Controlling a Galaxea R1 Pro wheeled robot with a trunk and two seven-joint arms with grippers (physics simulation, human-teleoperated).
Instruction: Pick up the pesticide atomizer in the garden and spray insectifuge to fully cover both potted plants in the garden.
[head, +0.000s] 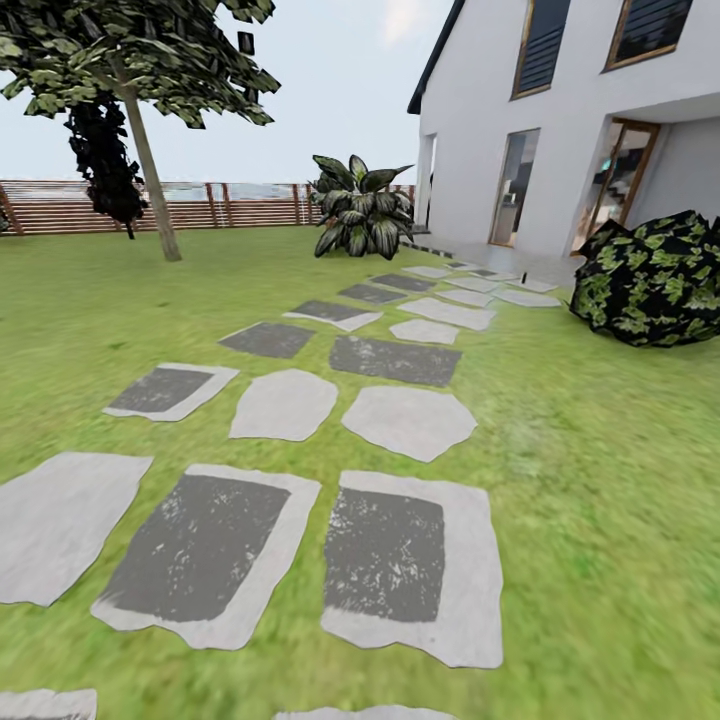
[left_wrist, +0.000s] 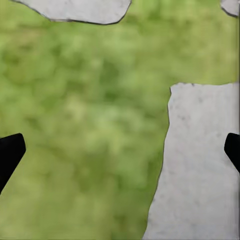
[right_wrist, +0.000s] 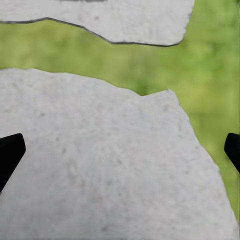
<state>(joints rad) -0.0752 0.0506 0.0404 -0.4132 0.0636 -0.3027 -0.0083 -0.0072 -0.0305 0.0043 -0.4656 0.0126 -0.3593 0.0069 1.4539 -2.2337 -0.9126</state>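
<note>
My left gripper (left_wrist: 120, 150) and right gripper (right_wrist: 120, 150) hang spread and empty over lawn (head: 600, 450) and stepping stones (head: 410, 420).

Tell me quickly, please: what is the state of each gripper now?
Left gripper: open, holding nothing, over grass and a paving stone.
Right gripper: open, holding nothing, over a paving stone.

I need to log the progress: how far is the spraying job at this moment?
Nothing looks done yet. Both grippers, left and right, are open and hold nothing, hanging over lawn and a stepping stone. In hand: the head view looks along the stone path toward the house. Left: finding and picking up the atomizer, then spraying both plants.
</note>
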